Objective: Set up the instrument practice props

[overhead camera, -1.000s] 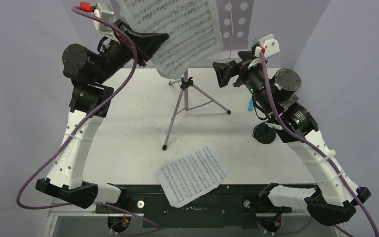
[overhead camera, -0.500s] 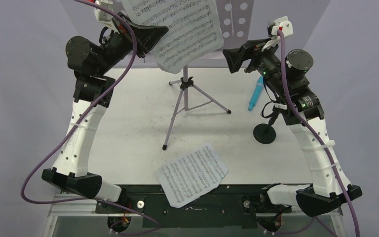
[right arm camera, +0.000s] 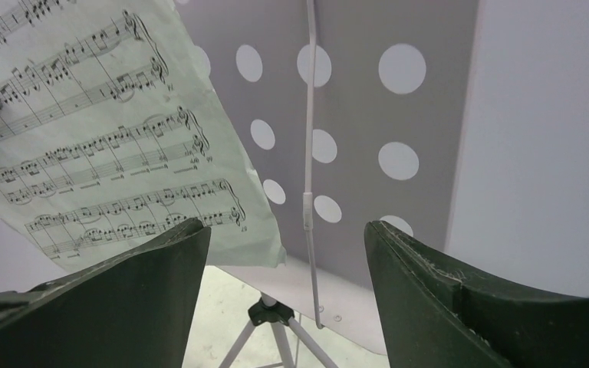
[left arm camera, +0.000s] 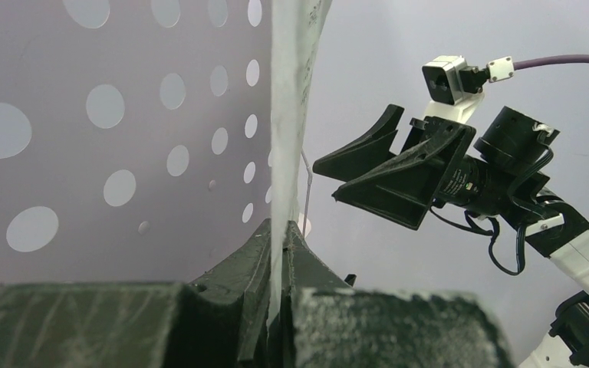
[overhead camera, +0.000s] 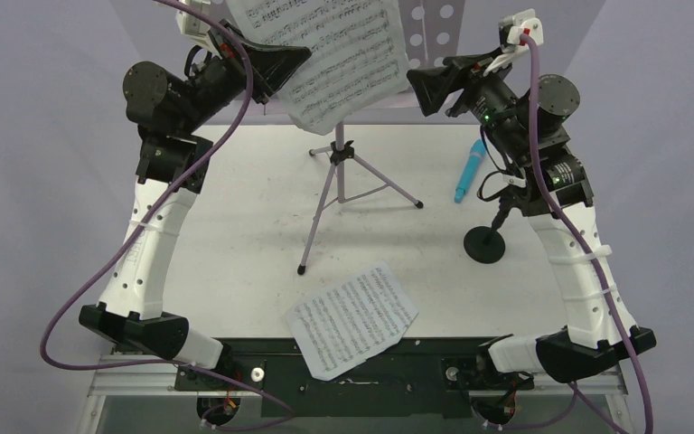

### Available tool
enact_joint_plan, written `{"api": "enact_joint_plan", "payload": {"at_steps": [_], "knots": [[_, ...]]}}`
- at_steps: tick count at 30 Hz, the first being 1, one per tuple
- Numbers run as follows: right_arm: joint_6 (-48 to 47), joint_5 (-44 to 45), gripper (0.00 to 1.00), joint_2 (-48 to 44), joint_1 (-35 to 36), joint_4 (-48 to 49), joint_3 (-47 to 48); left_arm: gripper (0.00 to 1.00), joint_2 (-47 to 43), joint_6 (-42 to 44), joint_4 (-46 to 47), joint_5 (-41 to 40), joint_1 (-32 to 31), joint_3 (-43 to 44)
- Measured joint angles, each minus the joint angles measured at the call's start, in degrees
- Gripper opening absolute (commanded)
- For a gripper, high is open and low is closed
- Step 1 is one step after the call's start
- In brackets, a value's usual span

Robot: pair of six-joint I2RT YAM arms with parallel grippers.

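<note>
Grey backdrop point(overhead camera: 36, 136), white desk point(overhead camera: 235, 208): the left end effector point(overhead camera: 282, 65) pinches a music sheet point(overhead camera: 339, 54) up in front of the lilac music stand point(overhead camera: 340, 176), apparently to seat it there. The right end effector point(overhead camera: 426, 88) hovers open beside the sheet's edge, probably to steady it.

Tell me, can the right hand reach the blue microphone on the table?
Probably yes. The toy microphone lies uncovered close beside the right arm, and the right hand is open and empty. Only the black mic stand stands near it.
</note>
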Motion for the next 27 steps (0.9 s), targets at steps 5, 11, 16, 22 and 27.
{"api": "enact_joint_plan", "payload": {"at_steps": [5, 11, 16, 22, 27], "knots": [[0.5, 0.0, 0.57, 1.7, 0.0, 0.9, 2.8, 0.00, 0.3, 0.0, -0.7, 0.0, 0.0, 0.3], [1.0, 0.0, 0.44, 4.2, 0.0, 1.3, 4.6, 0.00, 0.4, 0.2, -0.8, 0.0, 0.0, 0.6], [1.4, 0.1, 0.35, 5.7, 0.0, 1.3, 4.9, 0.00, 0.7, 0.5, -1.2, -0.3, 0.0, 0.7], [1.7, 0.2, 0.30, 6.1, -0.1, 2.4, 4.8, 0.00, 1.1, 1.1, -1.9, -0.7, 0.0, 0.7], [1.9, 0.7, 0.22, 6.1, -0.3, 3.6, 4.8, 0.00, 1.1, 1.8, -2.0, -0.9, 0.0, 0.7]]}}
